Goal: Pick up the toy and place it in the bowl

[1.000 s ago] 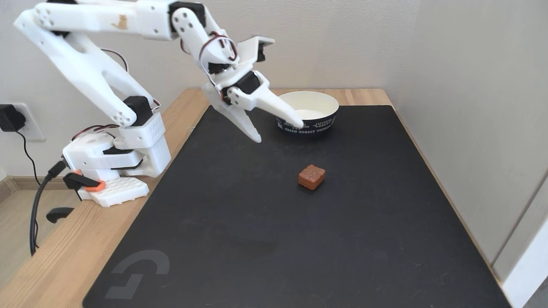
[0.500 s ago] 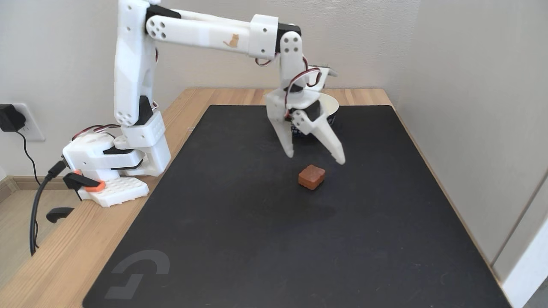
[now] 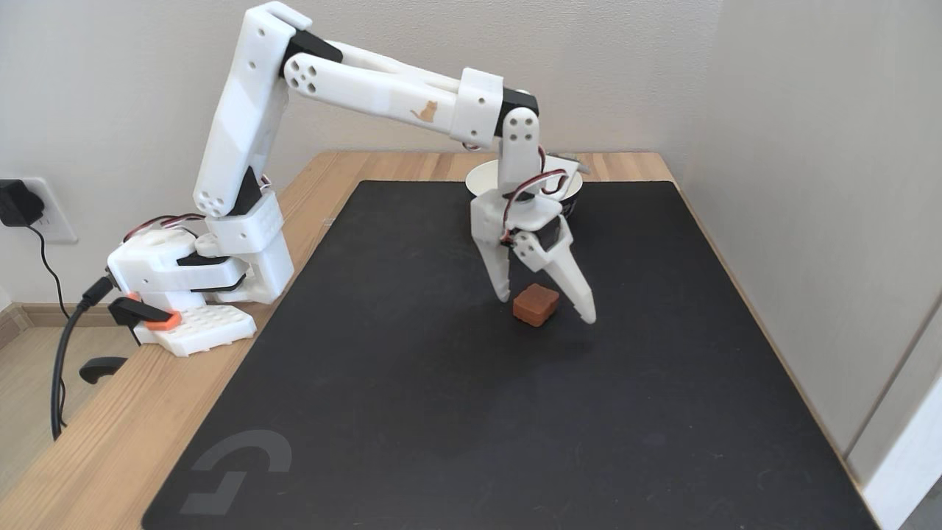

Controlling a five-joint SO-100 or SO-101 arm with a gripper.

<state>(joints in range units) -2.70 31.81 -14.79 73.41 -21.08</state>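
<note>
Small reddish-brown squarish toy block [image 3: 536,305]: on black mat, between the tips of the white hand [image 3: 546,309]. Hand: pointing down, spread wide, gripping nothing.

reddish-brown toy [image 3: 536,305] on mat, navy bowl [image 3: 574,193] behind

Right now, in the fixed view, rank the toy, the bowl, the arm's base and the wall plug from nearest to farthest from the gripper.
1. The toy: on the black mat, right between the open fingers of the gripper.
2. The bowl: just behind the gripper, at the mat's far edge.
3. The arm's base: far left, on the wooden table.
4. The wall plug: farthest left, on the wall.
</note>
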